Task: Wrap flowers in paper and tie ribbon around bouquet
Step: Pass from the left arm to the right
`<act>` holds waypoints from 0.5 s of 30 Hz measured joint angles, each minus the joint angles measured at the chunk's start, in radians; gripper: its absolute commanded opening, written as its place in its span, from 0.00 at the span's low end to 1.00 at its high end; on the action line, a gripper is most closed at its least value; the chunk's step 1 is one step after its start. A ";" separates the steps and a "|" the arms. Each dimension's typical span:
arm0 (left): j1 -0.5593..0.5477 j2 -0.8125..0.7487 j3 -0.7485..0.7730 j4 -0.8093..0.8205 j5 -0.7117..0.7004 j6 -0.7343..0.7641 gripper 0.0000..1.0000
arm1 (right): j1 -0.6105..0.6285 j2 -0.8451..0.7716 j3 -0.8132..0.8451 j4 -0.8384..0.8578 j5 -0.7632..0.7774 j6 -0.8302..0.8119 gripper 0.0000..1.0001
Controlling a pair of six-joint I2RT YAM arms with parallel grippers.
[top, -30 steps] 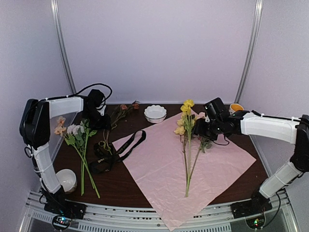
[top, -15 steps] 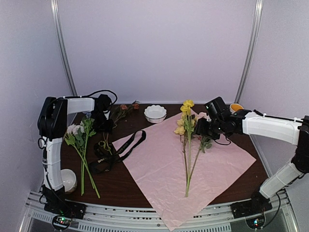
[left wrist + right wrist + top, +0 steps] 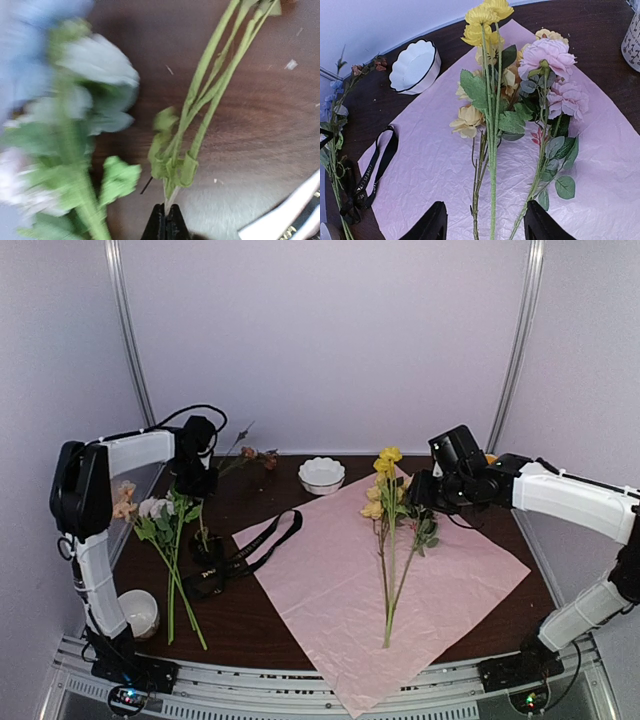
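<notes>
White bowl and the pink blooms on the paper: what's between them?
The yellow flowers, lying on the paper between the white bowl and the pink blooms. This is clearest in the right wrist view.

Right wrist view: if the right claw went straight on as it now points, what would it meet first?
Probably the yellow flowers' green stems, lying on the pink paper ahead of its open fingers, though depth is unclear.
</notes>
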 measured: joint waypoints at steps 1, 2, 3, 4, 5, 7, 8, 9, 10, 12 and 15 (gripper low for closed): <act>0.001 -0.058 -0.020 0.007 -0.019 0.005 0.00 | 0.000 -0.008 0.005 -0.001 0.003 -0.005 0.55; 0.000 -0.131 -0.043 0.020 -0.040 0.012 0.00 | 0.000 -0.019 0.007 0.001 0.007 -0.010 0.56; -0.002 -0.196 -0.064 0.039 -0.058 0.021 0.00 | 0.000 -0.032 0.007 0.001 0.009 -0.018 0.56; -0.005 -0.283 -0.093 0.071 -0.077 0.033 0.00 | 0.000 -0.048 0.007 0.001 0.010 -0.026 0.56; -0.010 -0.365 -0.120 0.103 -0.091 0.046 0.00 | 0.000 -0.062 0.007 0.004 0.010 -0.033 0.57; -0.025 -0.519 -0.174 0.181 -0.107 0.069 0.00 | 0.003 -0.098 0.006 0.019 0.008 -0.058 0.57; -0.032 -0.581 -0.201 0.217 -0.109 0.079 0.00 | 0.003 -0.114 0.005 0.032 0.007 -0.069 0.57; -0.040 -0.658 -0.245 0.275 -0.100 0.087 0.00 | 0.005 -0.137 -0.001 0.062 -0.005 -0.087 0.56; -0.047 -0.729 -0.290 0.325 -0.083 0.094 0.00 | 0.008 -0.159 -0.011 0.093 -0.021 -0.104 0.56; -0.065 -0.826 -0.352 0.389 -0.027 0.093 0.00 | 0.014 -0.199 -0.043 0.164 -0.079 -0.134 0.56; -0.146 -0.907 -0.398 0.462 0.033 0.093 0.00 | 0.036 -0.231 -0.079 0.310 -0.239 -0.165 0.60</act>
